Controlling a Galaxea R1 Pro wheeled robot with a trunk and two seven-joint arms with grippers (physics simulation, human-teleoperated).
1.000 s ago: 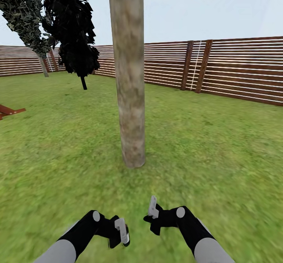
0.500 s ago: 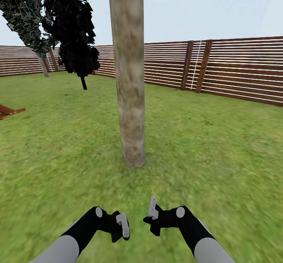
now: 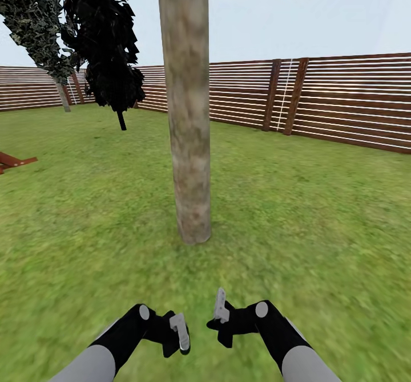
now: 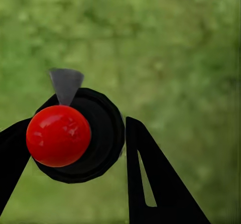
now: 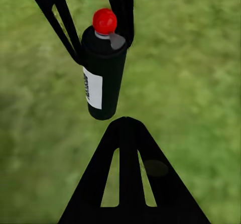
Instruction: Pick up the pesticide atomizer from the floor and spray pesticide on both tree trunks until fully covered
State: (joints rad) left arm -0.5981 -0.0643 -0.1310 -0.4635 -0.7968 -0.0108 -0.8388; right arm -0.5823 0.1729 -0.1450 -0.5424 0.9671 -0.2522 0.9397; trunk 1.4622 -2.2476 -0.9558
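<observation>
The pesticide atomizer (image 5: pixel 103 78) is a black bottle with a red cap (image 4: pixel 58 135) and a white label. My left gripper (image 4: pixel 75 126) is shut on it, one finger on each side of the bottle, holding it low over the grass. In the head view the left gripper (image 3: pixel 176 332) sits at the bottom left of centre. My right gripper (image 3: pixel 220 313) is just beside it, its fingers (image 5: pixel 125 148) pressed together and holding nothing. A thick pale grey-brown tree trunk (image 3: pixel 188 114) stands upright on the lawn straight ahead of both grippers, its crown out of view.
The brown slatted fence (image 3: pixel 342 102) runs along the back and right of the garden. Two dark-leaved trees (image 3: pixel 108 45) stand at the far left. A reddish wooden piece (image 3: pixel 14 161) lies at the left edge. Open grass (image 3: pixel 319 228) surrounds the trunk.
My left gripper and the atomizer have shifted very slightly at the bottom of the head view. The right gripper has dipped a little. The trunk and the view are unchanged.
</observation>
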